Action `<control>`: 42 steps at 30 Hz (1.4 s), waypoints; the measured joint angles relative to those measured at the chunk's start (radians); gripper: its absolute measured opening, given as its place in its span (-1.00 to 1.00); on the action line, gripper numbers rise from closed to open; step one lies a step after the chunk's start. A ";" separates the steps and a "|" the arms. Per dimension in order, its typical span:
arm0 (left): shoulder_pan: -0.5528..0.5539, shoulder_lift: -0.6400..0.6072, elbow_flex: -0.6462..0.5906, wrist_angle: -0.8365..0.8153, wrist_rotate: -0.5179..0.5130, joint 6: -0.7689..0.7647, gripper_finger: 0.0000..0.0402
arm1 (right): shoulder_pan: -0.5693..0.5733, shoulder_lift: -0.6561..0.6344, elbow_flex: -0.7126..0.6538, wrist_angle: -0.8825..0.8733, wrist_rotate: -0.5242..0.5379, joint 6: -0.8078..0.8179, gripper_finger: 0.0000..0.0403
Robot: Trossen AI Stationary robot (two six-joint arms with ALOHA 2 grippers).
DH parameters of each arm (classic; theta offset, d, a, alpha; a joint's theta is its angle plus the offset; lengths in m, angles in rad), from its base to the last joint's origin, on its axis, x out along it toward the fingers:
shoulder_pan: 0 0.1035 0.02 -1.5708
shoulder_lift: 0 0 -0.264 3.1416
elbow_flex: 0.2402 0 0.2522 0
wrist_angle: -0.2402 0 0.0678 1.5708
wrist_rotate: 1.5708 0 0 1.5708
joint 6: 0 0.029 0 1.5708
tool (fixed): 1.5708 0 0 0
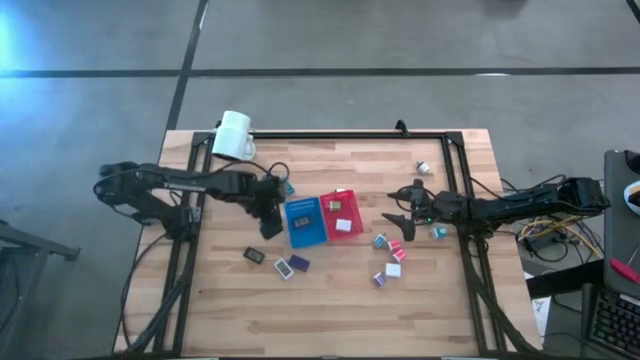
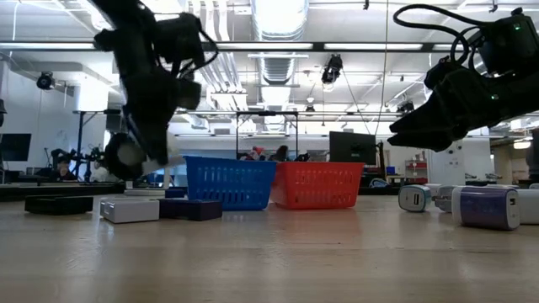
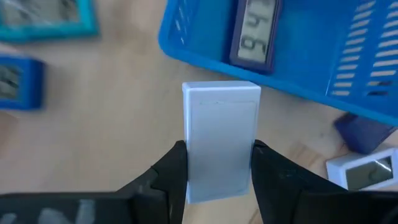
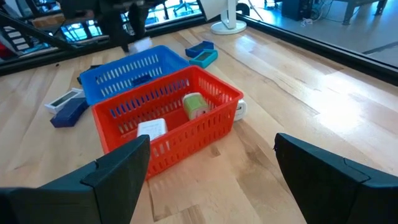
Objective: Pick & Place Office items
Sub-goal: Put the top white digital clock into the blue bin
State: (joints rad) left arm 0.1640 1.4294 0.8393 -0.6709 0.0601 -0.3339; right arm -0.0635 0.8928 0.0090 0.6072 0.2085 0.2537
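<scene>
My left gripper (image 1: 270, 218) hangs just left of the blue tray (image 1: 303, 222), shut on a flat white rectangular piece (image 3: 221, 124). The blue tray holds a flat piece with a display (image 3: 255, 34). The red tray (image 4: 168, 118) holds a white piece (image 4: 152, 129) and a green-and-white charger plug. My right gripper (image 1: 400, 222) is open and raised right of the red tray, touching nothing. Small charger plugs lie on the table under and near it. Black (image 1: 254, 256), white (image 1: 284, 267) and dark (image 1: 299, 263) flat pieces lie near the blue tray. My left gripper pinches the white piece between its two fingers (image 3: 177, 171), one on each long edge (image 3: 189, 155), at the end nearer the wrist. The fingers lie along the piece, and its free end (image 3: 221, 90) sticks out past the fingertips. It is lifted clear of the table.
A white mug (image 1: 233, 135) stands at the far left corner. Teal and blue pieces (image 3: 43, 15) lie on the table beyond the blue tray's far left corner. One charger plug lies alone toward the far right. A black frame runs along the table's edges.
</scene>
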 joint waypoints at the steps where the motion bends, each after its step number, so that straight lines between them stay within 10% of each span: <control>1: 0.003 -0.014 0.010 -0.007 -0.014 0.006 -0.29 | 0.000 0.000 0.000 0.000 0.000 0.002 0.67; 14: 0.003 -0.435 0.029 0.105 -0.159 0.015 -0.29 | 0.000 0.000 0.000 -0.005 0.000 0.005 0.67; 42: -0.021 -0.852 -0.765 1.070 -0.101 0.033 -0.29 | 0.000 0.000 0.000 0.003 0.002 0.028 0.67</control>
State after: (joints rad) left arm 0.1425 0.5778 0.0747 0.3993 -0.0413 -0.3010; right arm -0.0631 0.8928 0.0090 0.6098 0.2100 0.2821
